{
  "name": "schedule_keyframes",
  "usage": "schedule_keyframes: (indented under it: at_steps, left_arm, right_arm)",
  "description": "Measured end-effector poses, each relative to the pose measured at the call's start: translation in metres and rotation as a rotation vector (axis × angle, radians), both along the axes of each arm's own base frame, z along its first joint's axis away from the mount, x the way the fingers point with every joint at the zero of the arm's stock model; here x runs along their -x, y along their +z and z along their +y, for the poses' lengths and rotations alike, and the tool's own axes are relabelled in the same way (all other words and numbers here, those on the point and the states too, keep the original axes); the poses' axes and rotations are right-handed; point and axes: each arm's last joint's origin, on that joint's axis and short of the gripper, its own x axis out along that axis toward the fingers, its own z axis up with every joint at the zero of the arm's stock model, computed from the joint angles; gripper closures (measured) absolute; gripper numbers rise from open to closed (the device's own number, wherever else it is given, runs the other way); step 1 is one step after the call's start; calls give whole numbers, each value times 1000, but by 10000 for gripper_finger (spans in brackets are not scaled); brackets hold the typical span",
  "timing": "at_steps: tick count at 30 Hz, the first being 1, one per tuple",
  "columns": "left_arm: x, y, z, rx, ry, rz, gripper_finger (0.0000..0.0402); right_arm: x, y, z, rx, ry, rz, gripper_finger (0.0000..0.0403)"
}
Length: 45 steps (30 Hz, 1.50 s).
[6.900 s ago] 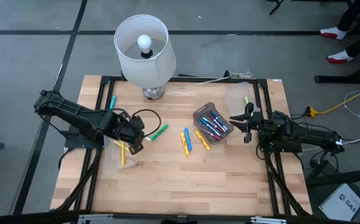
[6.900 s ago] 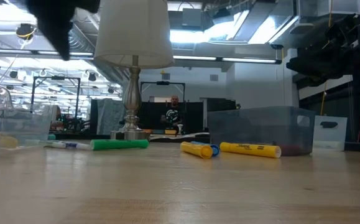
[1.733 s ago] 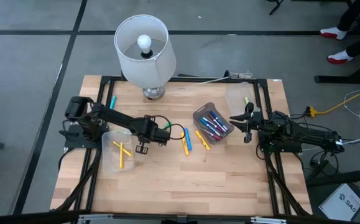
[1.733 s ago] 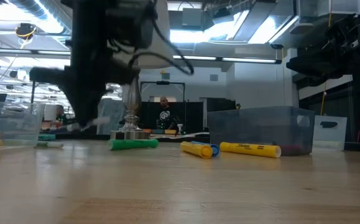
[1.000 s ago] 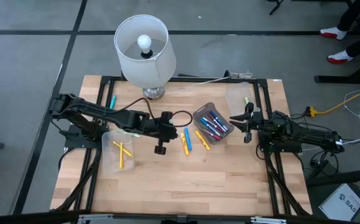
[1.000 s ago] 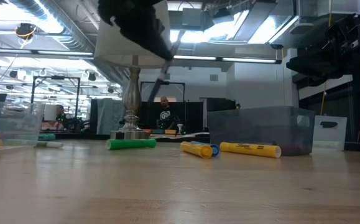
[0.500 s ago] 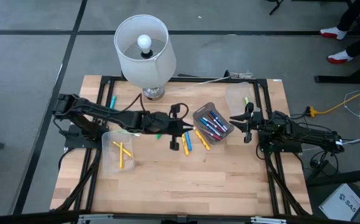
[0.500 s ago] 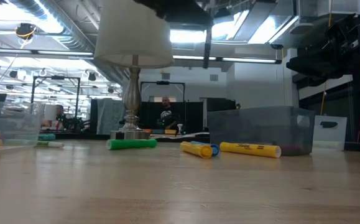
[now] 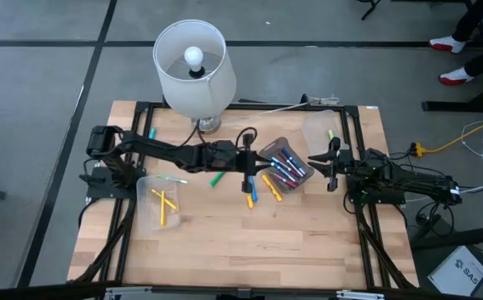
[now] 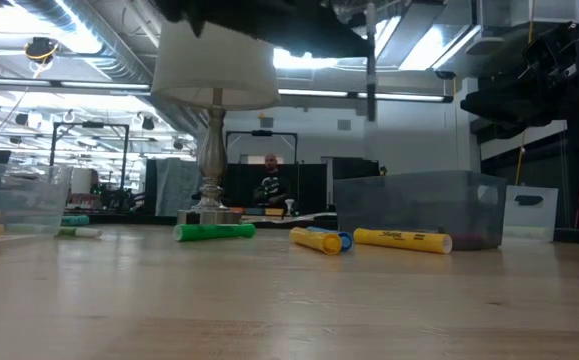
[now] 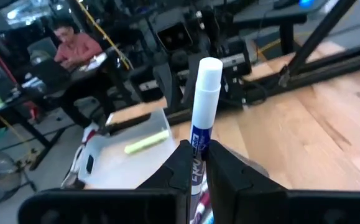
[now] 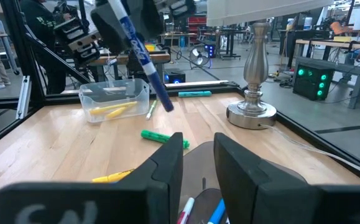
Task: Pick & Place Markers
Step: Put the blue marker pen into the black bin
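Note:
My left gripper (image 9: 245, 165) hangs above the table's middle, just left of the centre bin (image 9: 264, 153), shut on a blue-and-white marker (image 11: 204, 93). The right wrist view shows that marker (image 12: 143, 62) slanting down. In the low view the marker (image 10: 369, 60) is a thin upright bar. Loose markers lie flat on the wood: a green one (image 9: 216, 177), a blue one (image 9: 251, 190) and two yellow ones (image 9: 271, 187). More lie in the centre bin. My right gripper (image 9: 331, 167) waits open, right of that bin, and touches nothing. My left gripper pinches the marker's blue barrel (image 11: 197, 142) between its two fingers, which lie across the marker and come about level from the table's left. The white cap (image 11: 209, 68) stands above the fingers and the dark end (image 12: 166, 103) hangs below. The marker is lifted clear, nearly upright.
A white-shaded lamp (image 9: 193, 67) stands at the far edge. A clear bin (image 9: 145, 218) with yellow markers sits near the left, with a pale green marker (image 9: 172, 179) at its far rim. Another bin (image 9: 316, 133) sits far right. The near half of the table is bare wood.
My left gripper has carried the marker toward the table's right and a little toward the far edge, from beside the green marker to just left of the centre bin. In the low view the marker has gone from lying flat on the table to upright. The green marker has shifted a little to the right; the other markers on the table have stayed put.

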Motion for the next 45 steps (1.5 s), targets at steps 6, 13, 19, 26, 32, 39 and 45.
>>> schedule_keyframes:
  at_steps: [6,13,19,26,32,39,45]
  left_arm:
    - [-8,-9,18,17,-23,-30,378]
    - [-11,-19,37,26,1,-31,378]
    - [-18,-11,44,-12,-12,-21,378]
    - [-25,6,43,-28,-21,51,378]
    - [-27,12,45,-12,-12,63,378]
    - [-33,7,47,-1,-3,30,378]
    - [-52,-4,51,10,0,82,378]
  right_arm:
    - [0,0,0,0,0,0,312]
    - [0,0,0,0,0,0,312]
    - [0,0,0,0,-1,0,312]
    - [0,0,0,0,0,0,312]
    - [0,0,0,0,0,0,312]
    - [0,0,0,0,0,0,312]
    - [0,0,0,0,0,0,312]
